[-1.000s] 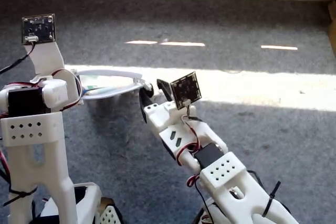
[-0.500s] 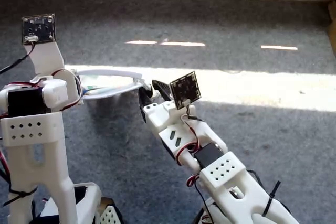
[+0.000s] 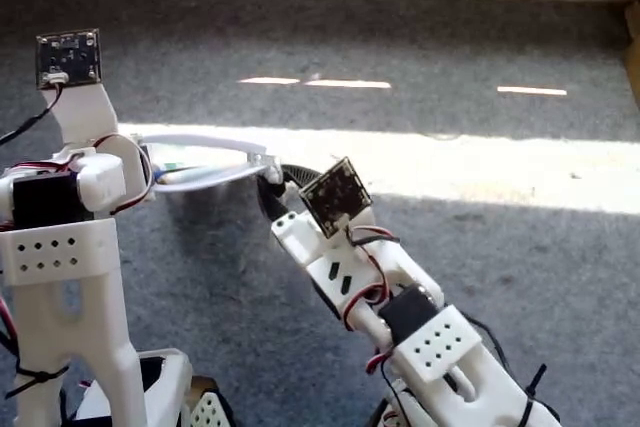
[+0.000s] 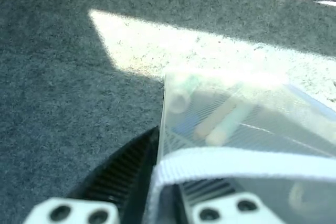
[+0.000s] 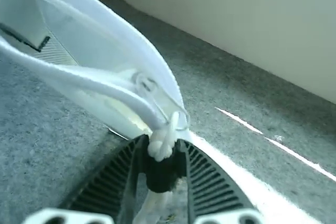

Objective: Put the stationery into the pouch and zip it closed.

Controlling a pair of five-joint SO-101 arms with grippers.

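Observation:
A translucent pouch with a white zipper band hangs just above the carpet between the two arms. Its mouth gapes. In the left wrist view, pale sticks and a small cylinder lie inside the pouch. My left gripper is shut on the pouch's zipper edge at that end. At the other end, my right gripper is shut on the white zipper pull, where the pouch narrows. From above, the right gripper sits at the pouch's right tip.
Grey carpet covers the ground. A bright sunlit band runs across it behind the pouch. A pale wall rises at the far side. Open carpet lies to the right of the right arm.
The right gripper's fingers, open beside the pouch's tip a second ago, have closed on the zipper pull while the wrist turned and shifted slightly left. The pouch has flattened a little.

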